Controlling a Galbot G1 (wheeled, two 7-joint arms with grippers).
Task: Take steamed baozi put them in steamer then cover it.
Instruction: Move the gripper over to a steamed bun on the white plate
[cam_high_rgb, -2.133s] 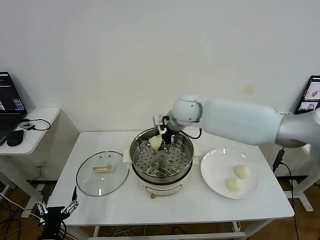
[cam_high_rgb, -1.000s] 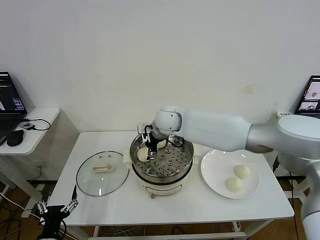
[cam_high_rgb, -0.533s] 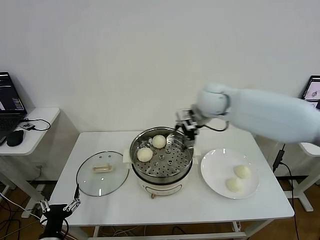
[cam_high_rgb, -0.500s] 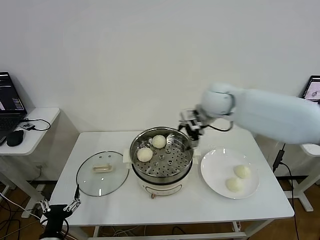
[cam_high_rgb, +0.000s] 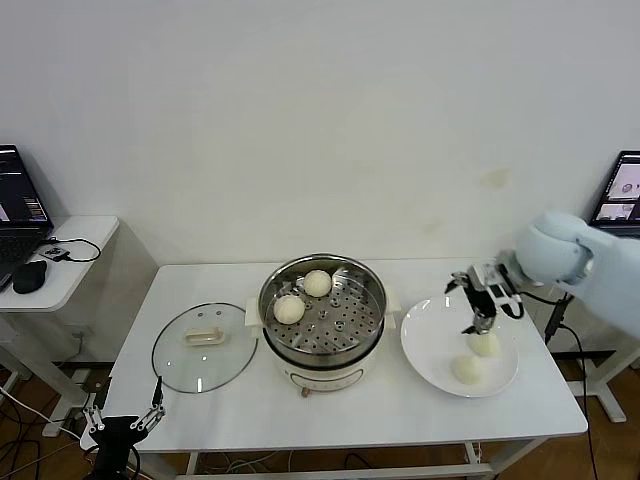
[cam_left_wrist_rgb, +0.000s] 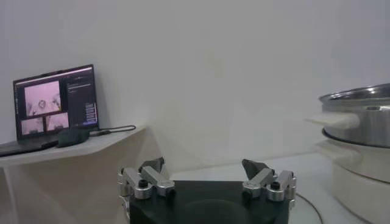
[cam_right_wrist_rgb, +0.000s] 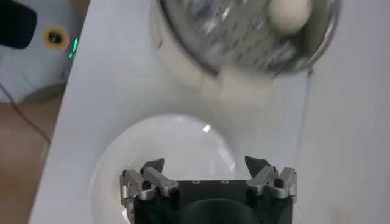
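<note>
Currently the right gripper (cam_high_rgb: 484, 302) is hovering over the plate (cam_high_rgb: 425, 345), jaws spread and empty, well above the nearer-to-wall of the two baozi on the plate (cam_high_rgb: 484, 344); half a second ago it was beside the steamer's (cam_high_rgb: 323, 312) rim, and a second ago it was inside the pot setting down a bun. Two baozi in the steamer (cam_high_rgb: 303, 296) are now resting on the perforated tray, side by side toward the back-left, so the task is standing at roughly half the transfers done. Two are remaining on the plate, close together. The cover (cam_high_rgb: 204, 346) is lying flat on the table (cam_high_rgb: 330, 415) left of the steamer, handle up, untouched. The left gripper (cam_left_wrist_rgb: 207, 182) is held level above table height at the table's front-left corner, fingers spread, holding nothing. Judged next step: descending and closing on the third bun
</note>
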